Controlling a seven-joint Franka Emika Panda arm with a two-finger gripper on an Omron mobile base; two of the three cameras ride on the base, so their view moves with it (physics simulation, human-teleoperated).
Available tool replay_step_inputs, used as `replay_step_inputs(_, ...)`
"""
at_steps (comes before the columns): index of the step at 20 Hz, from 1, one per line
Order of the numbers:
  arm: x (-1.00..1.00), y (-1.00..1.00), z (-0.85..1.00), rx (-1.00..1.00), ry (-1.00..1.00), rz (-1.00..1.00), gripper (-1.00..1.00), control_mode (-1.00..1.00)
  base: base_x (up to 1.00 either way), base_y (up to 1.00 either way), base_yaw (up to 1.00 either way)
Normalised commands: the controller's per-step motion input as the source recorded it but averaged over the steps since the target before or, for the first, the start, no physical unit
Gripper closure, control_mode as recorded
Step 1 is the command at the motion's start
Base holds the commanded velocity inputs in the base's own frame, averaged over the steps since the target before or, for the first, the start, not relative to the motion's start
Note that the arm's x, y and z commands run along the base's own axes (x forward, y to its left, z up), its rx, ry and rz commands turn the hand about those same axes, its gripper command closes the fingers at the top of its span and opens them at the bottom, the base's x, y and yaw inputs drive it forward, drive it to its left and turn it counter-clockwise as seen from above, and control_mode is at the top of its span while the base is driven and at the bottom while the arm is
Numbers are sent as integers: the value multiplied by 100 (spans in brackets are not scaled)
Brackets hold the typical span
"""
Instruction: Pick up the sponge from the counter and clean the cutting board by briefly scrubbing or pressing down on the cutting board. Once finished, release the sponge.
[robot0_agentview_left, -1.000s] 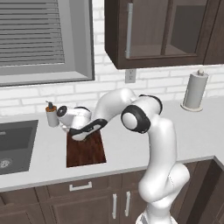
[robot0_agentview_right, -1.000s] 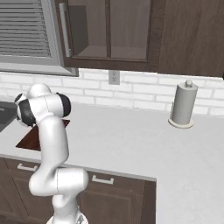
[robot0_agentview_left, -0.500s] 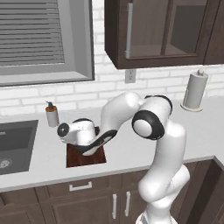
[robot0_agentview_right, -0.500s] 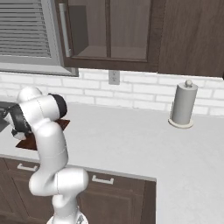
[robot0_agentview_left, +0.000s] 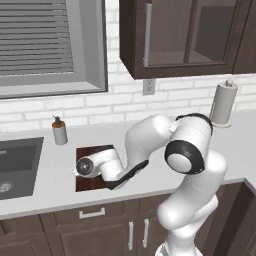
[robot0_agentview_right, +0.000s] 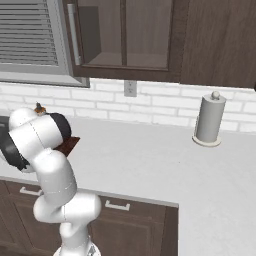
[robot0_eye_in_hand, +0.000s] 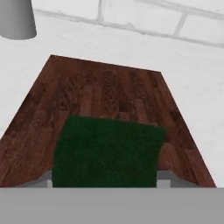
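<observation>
In the hand view the dark green sponge (robot0_eye_in_hand: 107, 151) sits between my fingertips, with my gripper (robot0_eye_in_hand: 105, 177) shut on it. Beneath and beyond it lies the reddish-brown cutting board (robot0_eye_in_hand: 109, 94), grain showing. From the left base view my hand is low over the front part of the cutting board (robot0_agentview_left: 90, 151) on the light counter (robot0_agentview_left: 55, 189), and the hand hides the sponge there. I cannot tell whether the sponge touches the wood. A corner of the cutting board (robot0_agentview_right: 68, 145) shows past my arm in the right base view.
A soap dispenser (robot0_agentview_left: 60, 131) stands behind the board's left corner, and its base (robot0_eye_in_hand: 16, 19) shows in the hand view. The dark sink (robot0_agentview_left: 17, 167) lies left of the board. A paper towel roll (robot0_agentview_left: 222, 102) stands far right by the brick wall.
My hand has travelled with the sponge from the back of the board toward its front edge, dropping lower over the wood. The grip has stayed the same.
</observation>
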Motion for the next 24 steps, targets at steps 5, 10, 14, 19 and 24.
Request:
replay_step_inputs(5, -7, 3, 0, 0, 0, 15, 100, -100, 0, 0, 0)
replay_step_inputs(10, -11, 48, 0, 0, 0, 12, 100, -100, 0, 0, 0)
replay_step_inputs(14, -44, 77, 0, 3, -1, 3, 100, -100, 0, 0, 0)
replay_step_inputs(19, -35, 23, 0, 11, -4, 0, 100, -100, 0, 0, 0)
replay_step_inputs(24, -5, 0, 0, 5, -7, 0, 100, -100, 0, 0, 0)
